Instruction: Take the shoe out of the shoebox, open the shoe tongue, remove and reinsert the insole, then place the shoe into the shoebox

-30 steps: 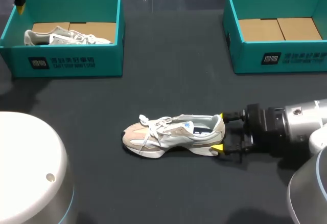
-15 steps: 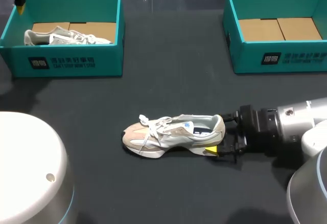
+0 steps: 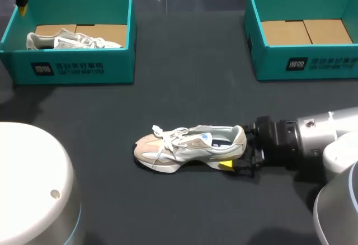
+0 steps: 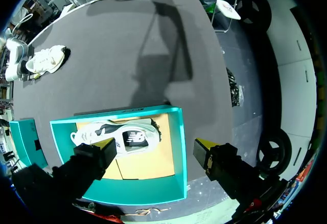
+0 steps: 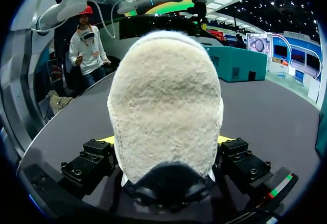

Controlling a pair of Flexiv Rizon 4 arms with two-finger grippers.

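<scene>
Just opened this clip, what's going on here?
The right arm's gripper is at the heel of the beige and white sneaker, which sits upright on the dark table, outside any box. The teal shoebox with a bare cardboard floor at the right holds no shoe. The left gripper, jaws open and empty, hangs above the other teal shoebox, which holds a white sneaker.

The shoe (image 3: 190, 147), a beige and white trainer with white laces, is standing on its sole on the dark table (image 3: 184, 88) near me, toe pointing to my left and fleecy heel to my right. The teal shoebox (image 3: 335, 63) is sitting open at the far right, cardboard floor showing. A second shoebox (image 3: 120, 60) at far left is holding a second shoe (image 3: 72, 41).
</scene>
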